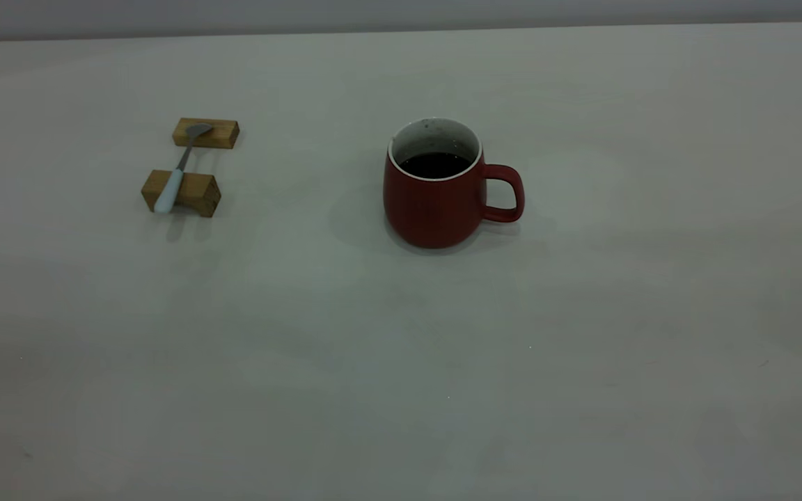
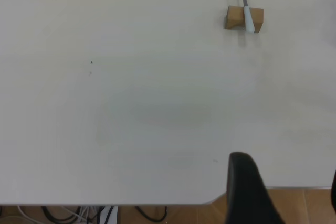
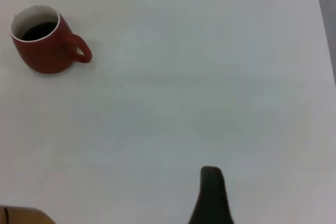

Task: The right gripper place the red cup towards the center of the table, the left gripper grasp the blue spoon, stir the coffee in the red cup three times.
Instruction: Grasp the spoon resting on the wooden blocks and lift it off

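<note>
Exterior view first: the red cup (image 1: 443, 188) stands upright near the middle of the table (image 1: 582, 362), its loop handle turned to that view's right, and the coffee (image 1: 434, 164) sits dark and low inside the white wall. Well apart from it, toward the left, the blue spoon (image 1: 177, 170) lies bridged across two wooden blocks (image 1: 192, 163) — its pale handle on the nearer block, its grey bowl resting on the farther one. Neither of my arms shows in this view.

From my left wrist I see the spoon and its blocks far off across bare tabletop, with the table's edge, some cables (image 2: 79, 214) and a wooden floor beyond it. Of my left gripper (image 2: 283, 192) only one black finger (image 2: 247, 187) and a sliver of the other at the frame's border show — spread wide, nothing between them.

From my right wrist the cup sits far off, handle pointing away from its body toward open tabletop. Only a single dark finger of my right gripper (image 3: 210, 198) shows, so I cannot tell how my pincer stands there.
</note>
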